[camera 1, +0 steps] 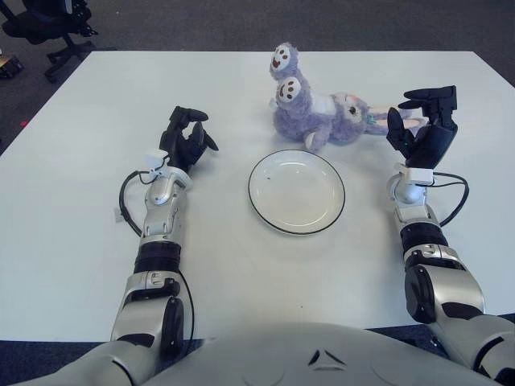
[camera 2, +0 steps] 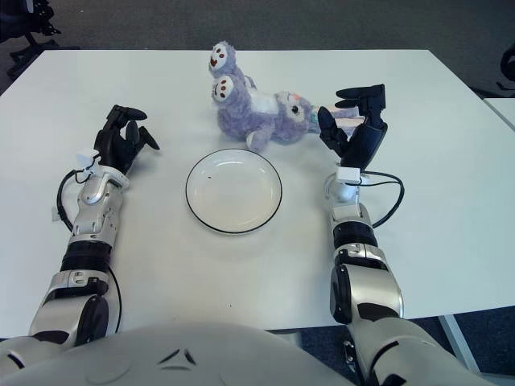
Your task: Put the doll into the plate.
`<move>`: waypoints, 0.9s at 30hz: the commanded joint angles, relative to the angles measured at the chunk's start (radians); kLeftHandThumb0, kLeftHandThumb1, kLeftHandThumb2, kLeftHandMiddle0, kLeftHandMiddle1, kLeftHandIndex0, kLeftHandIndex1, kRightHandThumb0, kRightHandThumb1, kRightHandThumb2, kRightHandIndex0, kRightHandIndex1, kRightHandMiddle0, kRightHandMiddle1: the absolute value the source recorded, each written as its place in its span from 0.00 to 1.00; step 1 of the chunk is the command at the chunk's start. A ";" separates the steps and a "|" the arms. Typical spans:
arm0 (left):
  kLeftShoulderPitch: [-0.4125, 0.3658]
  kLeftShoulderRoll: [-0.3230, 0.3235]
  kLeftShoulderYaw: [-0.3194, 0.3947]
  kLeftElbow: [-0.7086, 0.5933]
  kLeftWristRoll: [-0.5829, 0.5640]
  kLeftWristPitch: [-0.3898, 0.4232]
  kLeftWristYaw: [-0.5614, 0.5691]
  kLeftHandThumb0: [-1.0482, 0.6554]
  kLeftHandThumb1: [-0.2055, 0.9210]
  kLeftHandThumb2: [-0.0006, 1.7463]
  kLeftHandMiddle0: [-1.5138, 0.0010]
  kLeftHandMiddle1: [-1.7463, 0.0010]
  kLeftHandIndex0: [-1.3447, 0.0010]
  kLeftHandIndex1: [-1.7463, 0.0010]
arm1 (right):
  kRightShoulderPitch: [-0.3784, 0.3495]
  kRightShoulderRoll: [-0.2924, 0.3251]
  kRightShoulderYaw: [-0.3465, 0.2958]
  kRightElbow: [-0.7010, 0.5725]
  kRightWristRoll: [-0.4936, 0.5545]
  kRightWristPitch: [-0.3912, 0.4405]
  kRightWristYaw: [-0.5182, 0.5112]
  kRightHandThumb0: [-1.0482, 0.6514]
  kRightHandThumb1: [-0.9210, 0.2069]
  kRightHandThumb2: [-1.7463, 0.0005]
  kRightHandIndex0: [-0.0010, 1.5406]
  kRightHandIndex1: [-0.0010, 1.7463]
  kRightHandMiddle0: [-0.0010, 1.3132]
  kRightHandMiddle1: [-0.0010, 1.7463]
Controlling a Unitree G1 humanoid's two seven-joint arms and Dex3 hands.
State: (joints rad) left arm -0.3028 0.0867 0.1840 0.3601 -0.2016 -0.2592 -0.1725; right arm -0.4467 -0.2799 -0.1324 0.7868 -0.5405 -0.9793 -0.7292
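White worktop (camera 1: 96,88) spans the scene. Dark grey carpeted floor (camera 1: 241,24) lies beyond its far edge. Black office chair (camera 1: 48,20) stands at far left.

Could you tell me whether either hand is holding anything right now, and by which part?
Nothing is held: the right hand is open beside the doll; the left hand holds nothing.

One doll (camera 1: 322,117) lies near the table's (camera 1: 96,104) far edge. One plate (camera 1: 296,192) sits toward the table's middle. Two hands show above the table: the left hand (camera 1: 187,138) and the right hand (camera 1: 424,125). One office chair (camera 1: 44,20) stands off the far left corner.
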 commanded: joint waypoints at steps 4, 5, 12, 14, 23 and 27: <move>0.028 -0.015 -0.010 0.004 0.007 -0.004 0.007 0.41 0.94 0.33 0.46 0.00 0.81 0.01 | 0.136 -0.120 0.075 -0.182 -0.264 0.295 -0.070 0.21 0.06 0.98 0.26 0.05 0.18 0.08; 0.028 -0.016 -0.011 0.003 0.008 -0.003 0.008 0.41 0.94 0.34 0.46 0.00 0.81 0.01 | 0.140 -0.128 0.081 -0.207 -0.277 0.320 -0.063 0.19 0.06 0.98 0.25 0.04 0.18 0.07; 0.032 -0.028 -0.020 -0.006 0.019 -0.001 0.020 0.41 0.93 0.35 0.46 0.00 0.81 0.00 | 0.147 -0.175 0.111 -0.331 -0.252 0.420 0.036 0.11 0.03 0.99 0.18 0.00 0.16 0.03; 0.033 -0.031 -0.022 -0.008 0.022 0.001 0.024 0.41 0.92 0.36 0.46 0.00 0.81 0.00 | 0.149 -0.193 0.114 -0.363 -0.238 0.441 0.080 0.11 0.03 0.99 0.17 0.00 0.15 0.03; 0.037 -0.044 -0.033 -0.021 0.035 0.009 0.044 0.41 0.92 0.36 0.46 0.00 0.81 0.00 | 0.130 -0.284 0.120 -0.452 -0.189 0.502 0.270 0.10 0.01 0.99 0.14 0.00 0.13 0.01; 0.039 -0.049 -0.037 -0.025 0.039 0.011 0.051 0.41 0.92 0.36 0.47 0.00 0.81 0.00 | 0.114 -0.306 0.123 -0.463 -0.178 0.518 0.314 0.10 0.01 0.99 0.13 0.00 0.13 0.01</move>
State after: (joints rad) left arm -0.2948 0.0490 0.1513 0.3278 -0.1712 -0.2557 -0.1421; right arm -0.3096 -0.5609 -0.0131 0.3434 -0.7369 -0.4781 -0.4516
